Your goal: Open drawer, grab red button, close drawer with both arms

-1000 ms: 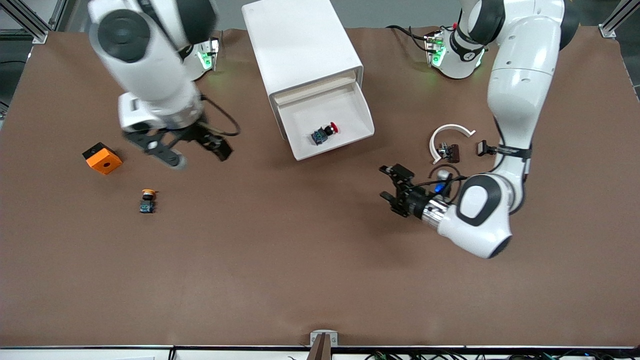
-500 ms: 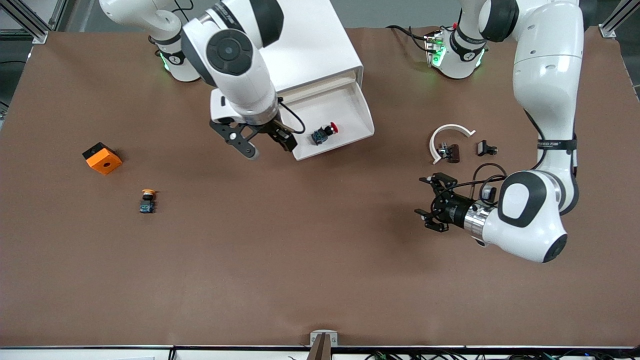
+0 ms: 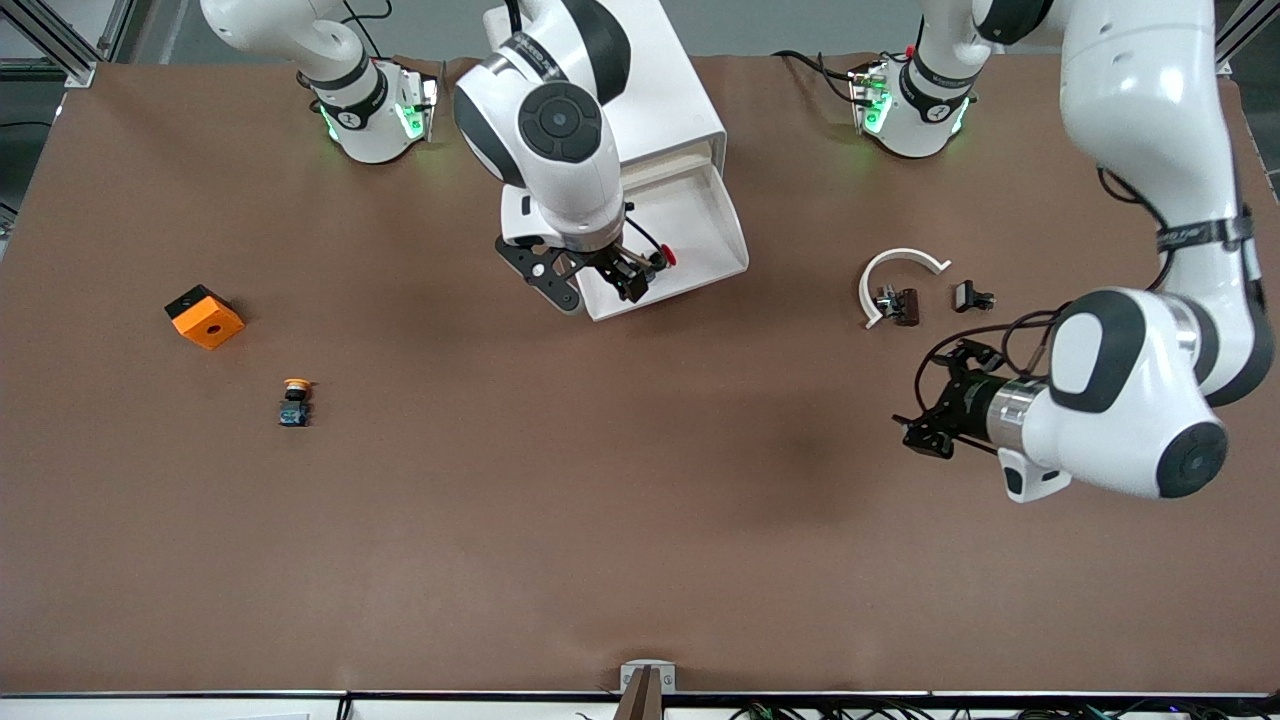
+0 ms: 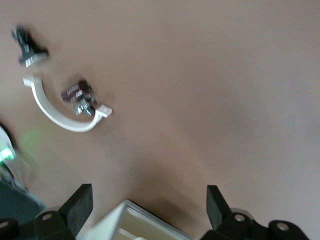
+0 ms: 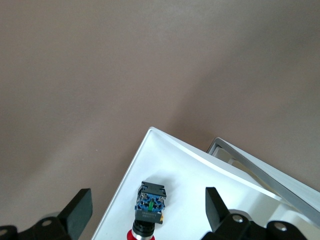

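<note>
- The drawer (image 3: 690, 235) stands pulled out of the white cabinet (image 3: 610, 90), its beige front edge showing where it meets the cabinet.
- The button (image 5: 148, 207) lies on its side on the drawer's white floor, near the corner of the tray, blue base pointing away from the red cap; in the front view only the red cap shows past the gripper.
- The right gripper (image 3: 600, 280) hangs over the drawer's open end, straight above the button; its fingers (image 5: 75, 210) are spread wide with the button between them in the right wrist view, touching nothing.
- The left gripper (image 3: 935, 410) is over bare tabletop toward the left arm's end, near a white curved bracket (image 3: 900, 275) and two small dark parts (image 3: 972, 296); its fingers (image 4: 77, 207) are apart and hold nothing. This arm is moving.
- Black bands on the arm links carry white lettering, too small to read.
- An orange block (image 3: 204, 316) and a yellow-capped button (image 3: 293, 401) lie toward the right arm's end of the brown table (image 3: 600, 520), the button nearer to the front camera than the block.
</note>
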You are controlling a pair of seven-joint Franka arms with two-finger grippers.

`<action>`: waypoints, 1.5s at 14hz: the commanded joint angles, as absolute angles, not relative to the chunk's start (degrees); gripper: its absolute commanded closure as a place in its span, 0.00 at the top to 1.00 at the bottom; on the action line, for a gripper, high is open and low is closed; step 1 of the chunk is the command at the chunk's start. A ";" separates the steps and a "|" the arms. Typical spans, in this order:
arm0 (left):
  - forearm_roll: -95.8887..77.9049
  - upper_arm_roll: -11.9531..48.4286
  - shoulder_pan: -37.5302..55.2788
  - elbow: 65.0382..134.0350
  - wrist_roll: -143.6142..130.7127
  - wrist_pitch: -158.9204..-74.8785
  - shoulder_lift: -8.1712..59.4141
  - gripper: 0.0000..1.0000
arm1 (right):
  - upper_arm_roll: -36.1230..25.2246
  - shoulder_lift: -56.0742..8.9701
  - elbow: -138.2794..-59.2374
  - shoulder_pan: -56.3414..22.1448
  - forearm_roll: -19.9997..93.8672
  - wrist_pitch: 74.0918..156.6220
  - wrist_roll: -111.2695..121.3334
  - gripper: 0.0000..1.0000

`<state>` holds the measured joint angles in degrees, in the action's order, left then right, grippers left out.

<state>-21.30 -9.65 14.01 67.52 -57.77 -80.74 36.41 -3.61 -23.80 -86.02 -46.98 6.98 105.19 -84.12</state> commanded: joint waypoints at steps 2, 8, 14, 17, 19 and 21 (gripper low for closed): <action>-18.20 -10.11 13.54 69.78 -35.85 -80.77 32.08 1.00 | -4.31 -25.14 -87.35 -49.30 7.91 107.83 -84.90 1.00; -11.87 -8.70 14.33 73.72 -25.76 -84.71 26.47 1.00 | -4.31 -27.42 -88.77 -51.50 8.87 110.39 -85.25 1.00; -11.78 -6.94 14.15 90.09 -23.39 -97.91 16.09 1.00 | -4.31 -28.83 -89.47 -52.12 9.32 111.18 -85.69 1.00; -11.78 -6.94 14.41 90.00 -22.32 -97.91 15.82 1.00 | -4.31 -29.44 -89.38 -52.47 9.32 111.88 -85.78 1.00; -11.78 -6.07 14.50 90.00 -22.32 -97.91 15.73 1.00 | -4.31 -29.71 -89.38 -52.73 9.67 112.15 -85.78 1.00; -11.78 -5.27 14.33 90.09 -22.41 -97.56 15.47 1.00 | -4.31 -29.71 -89.30 -52.73 10.02 112.06 -85.78 0.76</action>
